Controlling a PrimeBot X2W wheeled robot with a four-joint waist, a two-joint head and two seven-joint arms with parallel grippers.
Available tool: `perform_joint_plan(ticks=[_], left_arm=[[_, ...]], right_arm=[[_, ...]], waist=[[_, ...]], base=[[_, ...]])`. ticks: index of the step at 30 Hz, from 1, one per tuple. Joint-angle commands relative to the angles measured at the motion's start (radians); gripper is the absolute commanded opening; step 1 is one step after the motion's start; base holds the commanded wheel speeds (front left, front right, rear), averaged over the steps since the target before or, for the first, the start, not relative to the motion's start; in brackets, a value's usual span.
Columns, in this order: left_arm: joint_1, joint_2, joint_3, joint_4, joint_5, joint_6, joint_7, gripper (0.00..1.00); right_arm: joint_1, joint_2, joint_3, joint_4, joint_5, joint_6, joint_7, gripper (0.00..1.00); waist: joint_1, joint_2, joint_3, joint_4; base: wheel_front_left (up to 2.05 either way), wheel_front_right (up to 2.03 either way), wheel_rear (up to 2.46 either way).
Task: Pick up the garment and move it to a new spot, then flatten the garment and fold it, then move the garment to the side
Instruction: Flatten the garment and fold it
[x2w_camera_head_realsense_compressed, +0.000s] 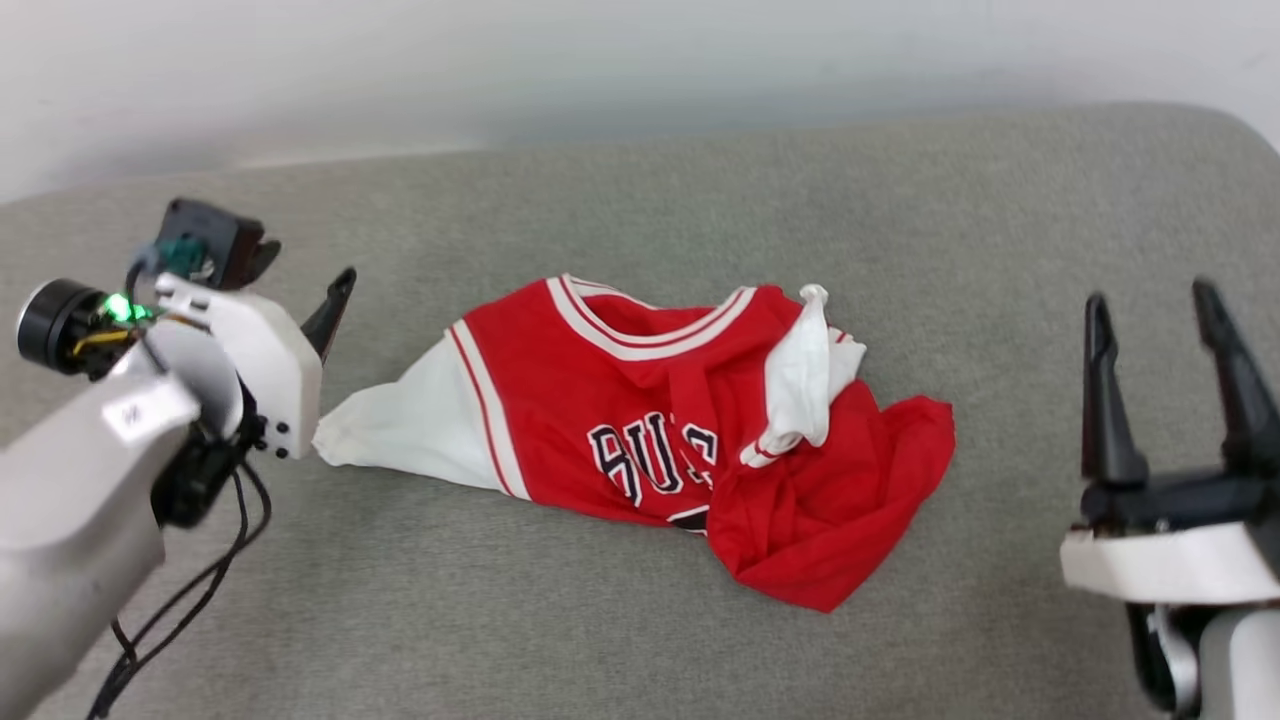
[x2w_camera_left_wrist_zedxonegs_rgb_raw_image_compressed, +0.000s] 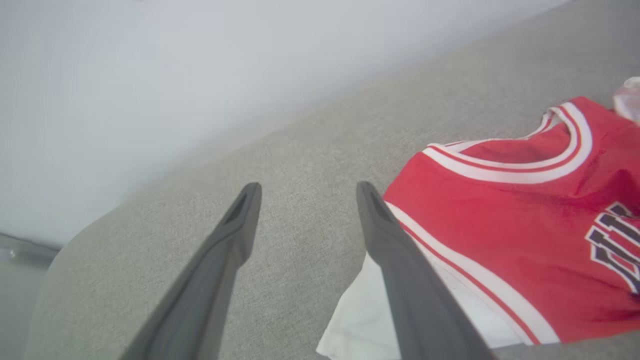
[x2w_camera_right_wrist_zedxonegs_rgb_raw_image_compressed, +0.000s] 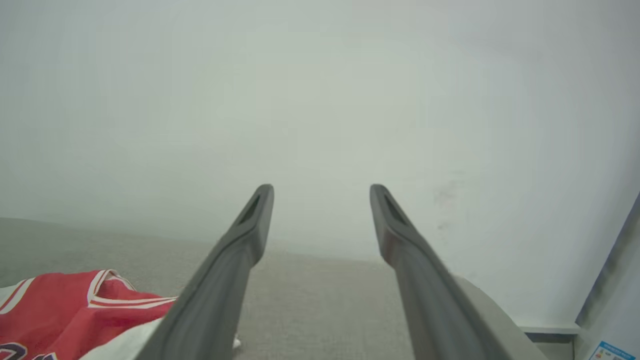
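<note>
The garment (x2w_camera_head_realsense_compressed: 600, 390) lies crumpled in the middle of the grey padded surface (x2w_camera_head_realsense_compressed: 700, 200). It is a red jersey with black letters. One white sleeve (x2w_camera_head_realsense_compressed: 400, 425) is stretched toward the left and the other is folded over the chest. My left gripper (x2w_camera_head_realsense_compressed: 305, 272) hovers open just left of that stretched sleeve, holding nothing. In the left wrist view the left gripper (x2w_camera_left_wrist_zedxonegs_rgb_raw_image_compressed: 307, 187) is spread, and one finger overlaps the garment (x2w_camera_left_wrist_zedxonegs_rgb_raw_image_compressed: 500, 225) at its white sleeve. My right gripper (x2w_camera_head_realsense_compressed: 1150, 297) stands open to the right of the garment, apart from it. In the right wrist view the right gripper (x2w_camera_right_wrist_zedxonegs_rgb_raw_image_compressed: 321, 187) has the garment (x2w_camera_right_wrist_zedxonegs_rgb_raw_image_compressed: 60, 300) at the lower left.
A pale wall (x2w_camera_head_realsense_compressed: 600, 60) runs behind the padded surface. The surface's rounded right corner (x2w_camera_right_wrist_zedxonegs_rgb_raw_image_compressed: 480, 295) drops toward a baseboard. Black cables (x2w_camera_head_realsense_compressed: 180, 600) hang under my left forearm. Bare padding lies all around the garment.
</note>
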Motion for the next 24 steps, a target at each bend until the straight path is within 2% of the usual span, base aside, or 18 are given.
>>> perform_joint_plan(ticks=[1, 5, 9, 11, 12, 13, 16, 19, 24], left_arm=[[0.031, 0.004, 0.013, -0.016, 0.004, 0.025, -0.046, 1.0], [0.13, 0.013, 0.065, -0.098, 0.012, 0.146, -0.217, 1.0], [0.241, 0.007, 0.151, -0.194, 0.036, 0.275, -0.265, 1.0], [0.302, -0.009, 0.237, -0.269, 0.089, 0.34, -0.268, 1.0], [0.438, -0.041, 0.367, -0.373, 0.191, 0.417, -0.266, 1.0], [0.481, -0.054, 0.405, -0.407, 0.224, 0.435, -0.266, 1.0], [0.6, -0.107, 0.505, -0.482, 0.317, 0.46, -0.267, 1.0], [0.691, -0.163, 0.584, -0.526, 0.396, 0.453, -0.267, 1.0], [0.78, -0.259, 0.682, -0.559, 0.497, 0.403, -0.267, 1.0]], right_arm=[[-0.027, -0.014, 0.001, -0.012, -0.007, 0.0, -0.002, 1.0], [-0.098, -0.088, 0.035, -0.026, -0.016, 0.0, -0.002, 1.0], [-0.171, -0.188, 0.109, 0.006, 0.014, 0.0, -0.002, 1.0], [-0.208, -0.248, 0.163, 0.041, 0.028, 0.0, -0.001, 1.0], [-0.274, -0.339, 0.269, 0.074, 0.084, 0.0, 0.069, 1.0], [-0.294, -0.37, 0.311, 0.081, 0.11, 0.0, 0.109, 1.0], [-0.359, -0.466, 0.445, 0.076, 0.214, 0.0, 0.256, 1.0], [-0.429, -0.562, 0.6, 0.057, 0.34, 0.0, 0.433, 1.0], [-0.55, -0.697, 0.838, 0.024, 0.572, -0.001, 0.736, 1.0]], waist=[[0.0001, 0.0, -0.026, 0.02], [0.0001, 0.0, -0.052, 0.039], [0.0001, 0.0, -0.066, 0.053], [0.0001, 0.0, -0.071, 0.058], [0.0001, 0.0, -0.074, 0.064], [0.0001, 0.0, -0.074, 0.066], [0.0001, 0.0, -0.069, 0.072], [0.0001, 0.0, -0.06, 0.079], [0.0001, 0.0, -0.034, 0.099]], base=[[0.0, 0.0, 0.0], [0.0, 0.0, 0.0], [0.0, 0.0, 0.0], [0.0, 0.0, 0.0], [0.0, 0.0, 0.0], [0.0, 0.0, 0.0], [0.0, 0.0, 0.0], [0.0, 0.0, 0.0], [0.0, 0.0, 0.0]])
